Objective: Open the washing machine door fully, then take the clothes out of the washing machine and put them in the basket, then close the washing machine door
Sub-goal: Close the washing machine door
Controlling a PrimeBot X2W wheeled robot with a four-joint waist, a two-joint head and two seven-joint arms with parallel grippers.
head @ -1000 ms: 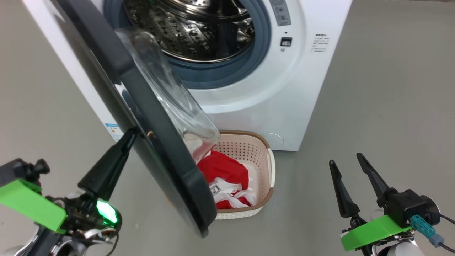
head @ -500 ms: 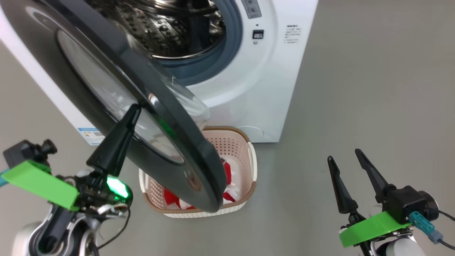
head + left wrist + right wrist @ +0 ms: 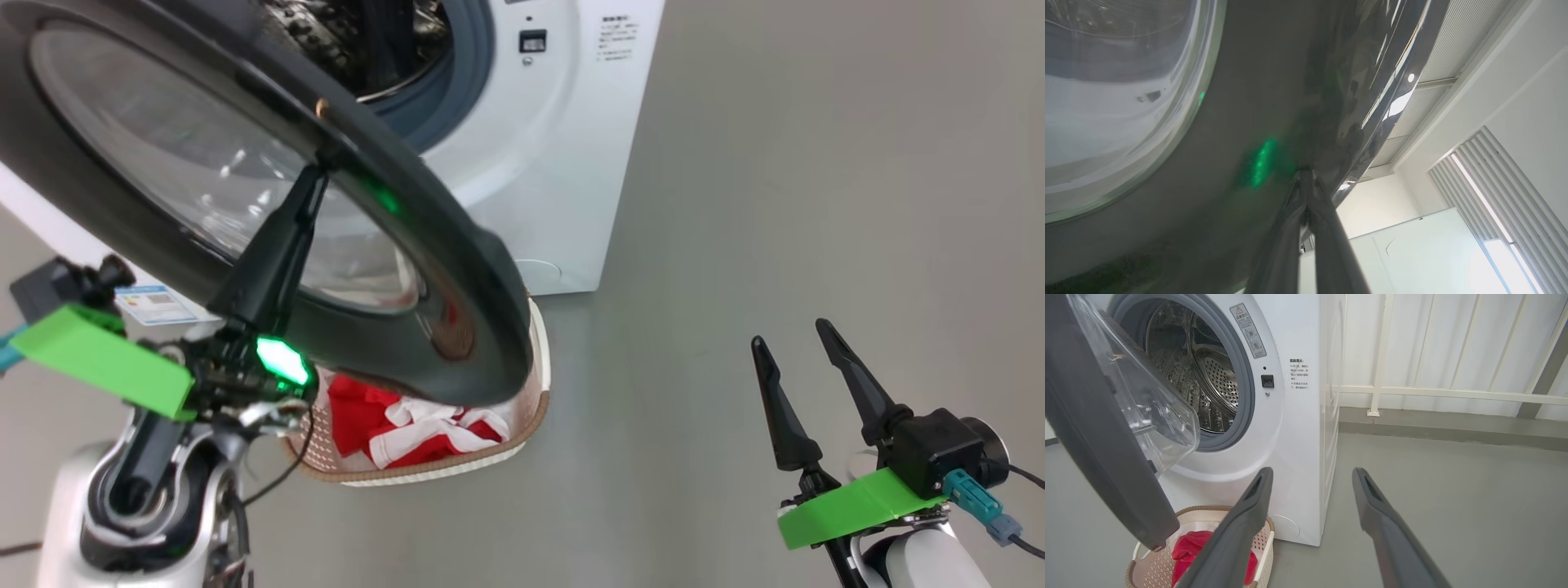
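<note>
The left gripper (image 3: 316, 175), fingers together against the glossy rim of the washing machine door (image 3: 457, 269) at 10 o'clock, should press steadily toward 1 o'clock along the hinge arc, lest it slip, while the right gripper (image 3: 790, 335) idles apart at 4 o'clock.

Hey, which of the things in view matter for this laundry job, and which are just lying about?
Job: washing machine door, washing machine, clothes, basket, left pincer against the door.
Just there: white railing, window blinds.
</note>
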